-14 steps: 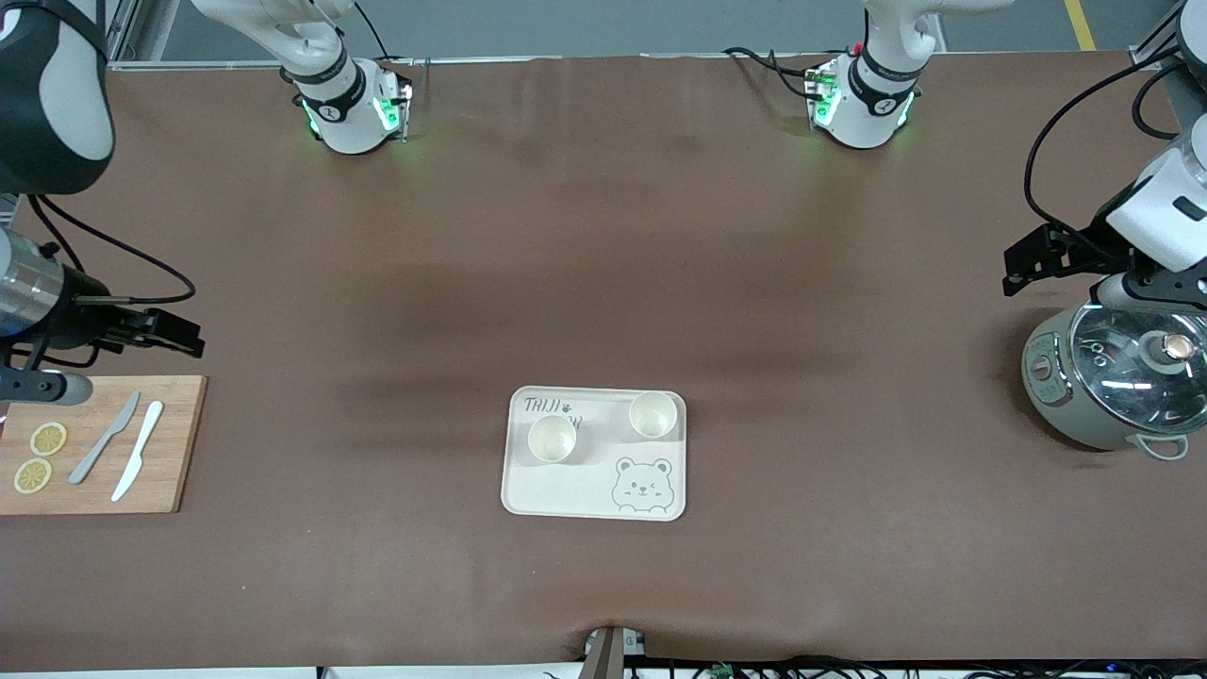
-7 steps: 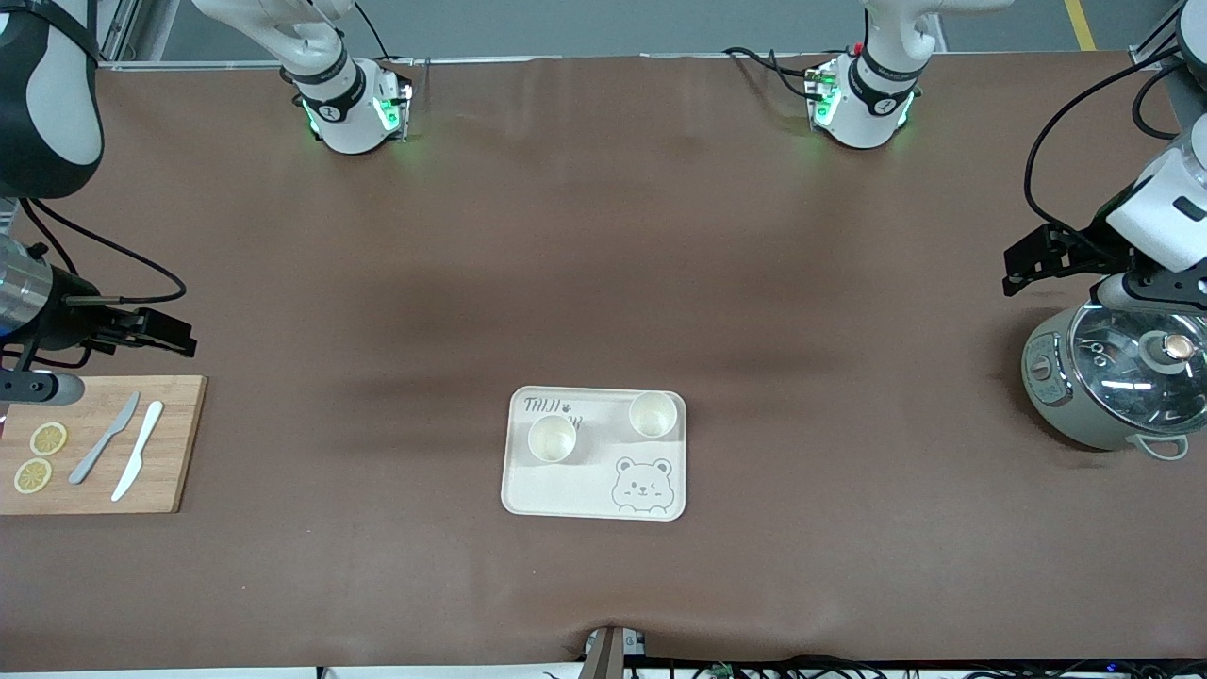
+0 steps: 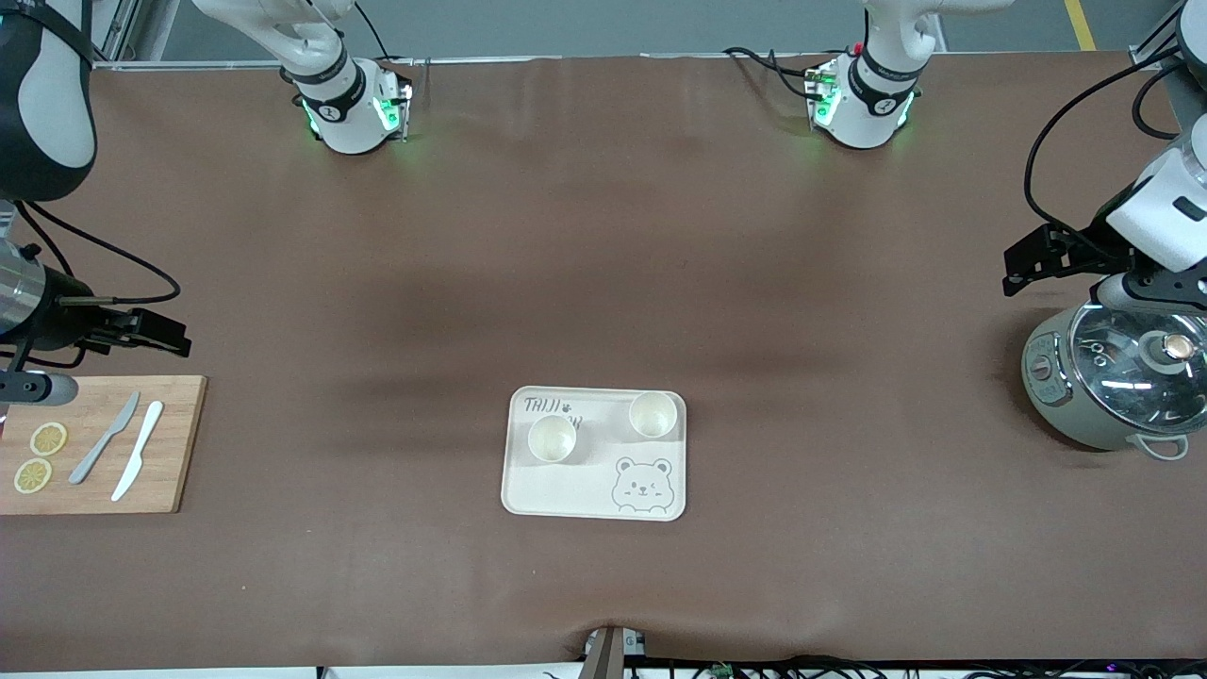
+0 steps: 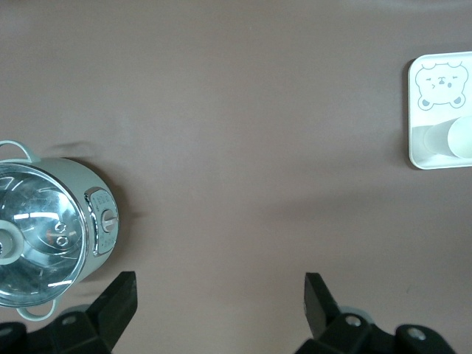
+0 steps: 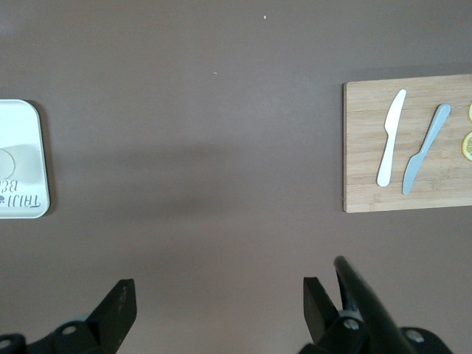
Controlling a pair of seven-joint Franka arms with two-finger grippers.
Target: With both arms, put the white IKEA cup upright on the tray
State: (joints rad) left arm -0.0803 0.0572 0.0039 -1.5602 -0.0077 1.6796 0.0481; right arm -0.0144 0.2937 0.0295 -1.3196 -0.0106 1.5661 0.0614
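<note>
Standing upright on the tray (image 3: 566, 490) — two cups (image 3: 552, 438); both grippers (image 4: 217, 306) (image 5: 217, 310) gape empty.

Tabletop (image 3: 603, 236): brown, matte surface, faintly creased. Three items rest directly on it. A cream tray (image 3: 575, 490) sits at mid-width, toward the front camera. A wooden cutting board (image 3: 174, 453) lies at the right arm's end of the tabletop, partly cut off by the view's edge. A pale green cooker (image 3: 1066, 405) with a glass lid stands at the left arm's end. All three are well apart.
</note>
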